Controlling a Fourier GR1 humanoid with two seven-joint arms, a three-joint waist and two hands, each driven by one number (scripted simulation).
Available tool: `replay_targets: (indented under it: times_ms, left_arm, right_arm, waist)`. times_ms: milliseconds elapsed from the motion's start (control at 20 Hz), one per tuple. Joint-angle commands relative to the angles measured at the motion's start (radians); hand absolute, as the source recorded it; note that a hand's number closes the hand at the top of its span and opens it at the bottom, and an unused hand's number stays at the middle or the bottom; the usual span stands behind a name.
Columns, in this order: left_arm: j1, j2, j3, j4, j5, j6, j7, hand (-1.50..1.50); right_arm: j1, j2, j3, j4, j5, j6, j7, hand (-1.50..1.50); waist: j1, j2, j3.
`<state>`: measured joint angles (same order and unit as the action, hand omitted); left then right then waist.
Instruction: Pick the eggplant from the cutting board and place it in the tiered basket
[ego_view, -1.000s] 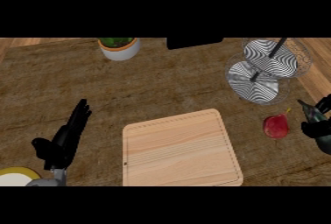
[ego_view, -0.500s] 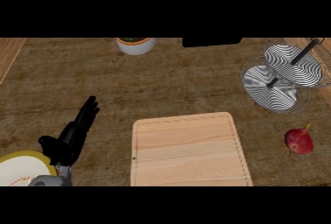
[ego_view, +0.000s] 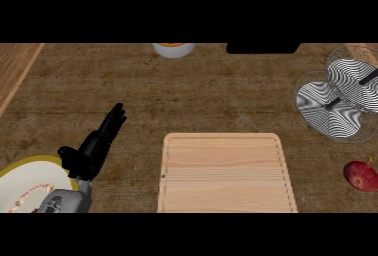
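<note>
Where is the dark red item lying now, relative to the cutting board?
In the head view, the red item lies on the counter right of the cutting board, apart from it, below the tiered basket.

My dark red rounded eggplant (ego_view: 362, 175) lies right of my bare pale wooden cutting board (ego_view: 225, 172), below the zebra-striped wire tiered basket (ego_view: 337, 105)

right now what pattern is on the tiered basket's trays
Black-and-white wavy stripes on the tiered basket, shown in the head view.
</note>
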<state>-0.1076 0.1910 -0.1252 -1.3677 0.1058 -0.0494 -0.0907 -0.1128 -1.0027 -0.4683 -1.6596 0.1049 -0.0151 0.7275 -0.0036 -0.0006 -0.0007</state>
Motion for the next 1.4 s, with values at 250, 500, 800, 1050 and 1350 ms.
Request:
replay_targets:
  times_ms: [250, 500, 800, 1050, 1350]
  left_arm:
    - [-0.080, -0.057, -0.016, 0.076, -0.050, 0.021, -0.005, 0.00]
    - [-0.065, -0.048, -0.025, 0.059, -0.051, -0.013, -0.005, 0.00]
    - [-0.038, -0.023, 0.013, 0.043, -0.033, -0.037, -0.021, 0.00]
    - [-0.048, -0.060, 0.000, 0.013, -0.052, -0.005, 0.015, 0.00]
    - [-0.068, -0.076, 0.020, 0.105, -0.072, 0.005, -0.035, 0.00]
  right_arm:
    - [-0.431, -0.034, 0.214, 0.371, 0.058, 0.028, 0.022, 1.50]
    - [-0.627, 0.026, 0.289, 0.619, 0.121, 0.042, -0.082, 1.50]
    - [-0.742, 0.159, 0.346, 0.841, 0.221, -0.020, -0.208, 1.50]
    - [-0.843, 0.237, 0.315, 0.994, 0.234, -0.073, -0.269, 1.50]
    - [-0.901, 0.306, 0.265, 1.042, 0.188, -0.073, -0.267, 1.50]
  waist:
    - [0.038, 0.011, 0.000]
    - [0.048, 0.013, 0.000]
    - [0.040, 0.010, 0.001]
    - [0.037, 0.009, 0.001]
    - [0.020, 0.007, 0.001]
